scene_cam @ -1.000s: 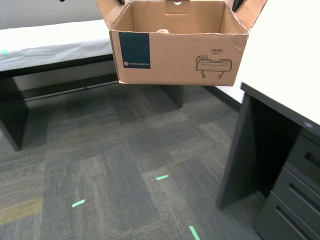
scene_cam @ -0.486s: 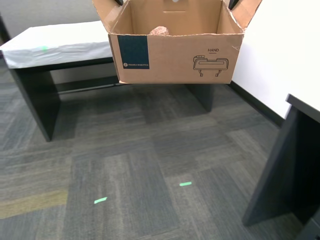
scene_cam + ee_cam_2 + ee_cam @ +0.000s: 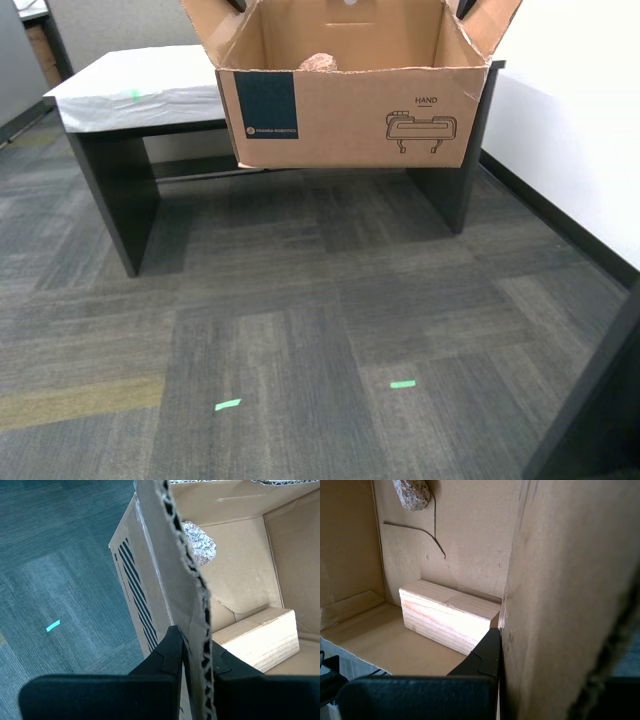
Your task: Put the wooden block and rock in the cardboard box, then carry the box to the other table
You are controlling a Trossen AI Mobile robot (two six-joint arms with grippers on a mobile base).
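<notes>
The cardboard box (image 3: pixel 350 115) hangs in the air at the top of the exterior view, its teal label facing the camera. Inside lie the wooden block (image 3: pixel 445 615) (image 3: pixel 260 637) and the rock (image 3: pixel 411 492) (image 3: pixel 199 543); only the rock's top (image 3: pixel 318 62) shows over the front wall. My first gripper (image 3: pixel 501 636) is shut on one side flap of the box (image 3: pixel 560 580). My second gripper (image 3: pixel 187 647) pinches a corrugated flap of the box (image 3: pixel 175 555). Behind the box stands the other table (image 3: pixel 150 85), whitish-topped with a green mark.
Grey carpet with short green tape marks (image 3: pixel 228 404) (image 3: pixel 402 384) lies below the box. A white wall (image 3: pixel 570 130) runs along the exterior view's right. A dark desk edge (image 3: pixel 600 420) cuts into that view's lower right corner. The table's dark legs (image 3: pixel 115 190) stand on the carpet.
The camera has turned: the whitish table has slid rightward into fuller view behind the box, and the dark desk has mostly left the exterior view's right. The box stays held at the same height.
</notes>
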